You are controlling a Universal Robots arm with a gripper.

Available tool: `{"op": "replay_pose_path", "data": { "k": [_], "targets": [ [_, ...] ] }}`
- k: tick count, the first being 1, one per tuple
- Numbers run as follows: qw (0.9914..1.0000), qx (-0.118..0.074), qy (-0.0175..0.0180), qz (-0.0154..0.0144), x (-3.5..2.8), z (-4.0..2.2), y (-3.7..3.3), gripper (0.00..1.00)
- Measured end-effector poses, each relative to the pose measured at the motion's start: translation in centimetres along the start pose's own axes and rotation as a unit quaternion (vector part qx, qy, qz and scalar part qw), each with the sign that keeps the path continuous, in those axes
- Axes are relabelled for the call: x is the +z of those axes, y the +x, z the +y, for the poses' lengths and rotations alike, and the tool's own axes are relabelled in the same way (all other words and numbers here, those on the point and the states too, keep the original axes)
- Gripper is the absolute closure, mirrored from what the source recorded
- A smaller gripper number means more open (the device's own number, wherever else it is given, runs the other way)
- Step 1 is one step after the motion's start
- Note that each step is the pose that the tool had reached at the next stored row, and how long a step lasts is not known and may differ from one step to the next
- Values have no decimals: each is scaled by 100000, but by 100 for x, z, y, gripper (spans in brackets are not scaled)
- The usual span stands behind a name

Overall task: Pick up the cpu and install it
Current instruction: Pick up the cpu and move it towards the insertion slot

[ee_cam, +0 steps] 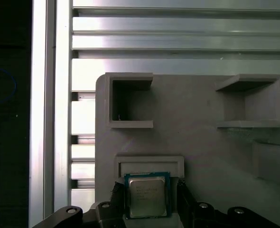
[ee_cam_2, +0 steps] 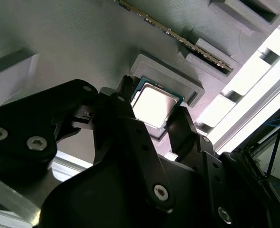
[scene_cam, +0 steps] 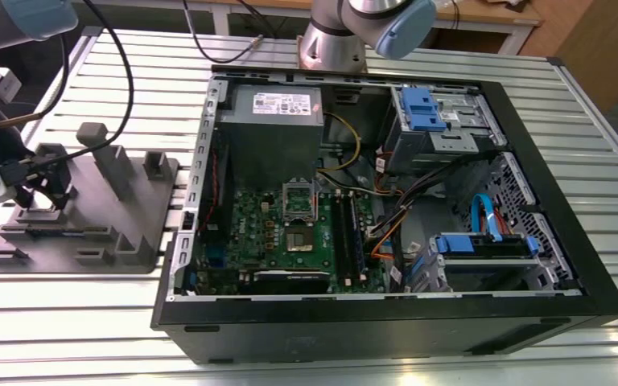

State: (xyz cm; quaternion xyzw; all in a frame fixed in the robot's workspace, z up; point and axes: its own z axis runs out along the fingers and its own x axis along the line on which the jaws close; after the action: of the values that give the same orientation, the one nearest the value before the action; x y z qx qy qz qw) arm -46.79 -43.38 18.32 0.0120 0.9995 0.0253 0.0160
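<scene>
Second wrist view puts our gripper [ee_cam_2: 151, 105] spread astride the cpu [ee_cam_2: 155, 102], which lies in its grey holder [ee_cam_2: 73, 42]. We judge pickup unfinished, with the socket [scene_cam: 297, 215] inside the computer case [scene_cam: 395, 322] unfilled.

One cpu [ee_cam: 146, 194], one grey fixture [scene_cam: 126, 217], one computer case [scene_cam: 395, 330].

Your gripper [ee_cam_2: 152, 102] sits over the cpu [ee_cam_2: 155, 107] with its jaws apart, one at the chip's 10 o'clock and one at its 4 o'clock. The cpu lies flat in a raised pocket of the grey fixture [ee_cam_2: 59, 42]. At its 1 o'clock, a thin board [ee_cam_2: 178, 40] stands edgewise in a slot.
</scene>
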Motion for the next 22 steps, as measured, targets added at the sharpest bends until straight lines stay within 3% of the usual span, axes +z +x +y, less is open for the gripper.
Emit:
{"op": "replay_pose_path", "data": {
  "k": [6,22],
  "targets": [
    [100000,8,-7,-6,6,28,11,44],
    [100000,5,-5,-22,3,29,33,44]
  ]
}}
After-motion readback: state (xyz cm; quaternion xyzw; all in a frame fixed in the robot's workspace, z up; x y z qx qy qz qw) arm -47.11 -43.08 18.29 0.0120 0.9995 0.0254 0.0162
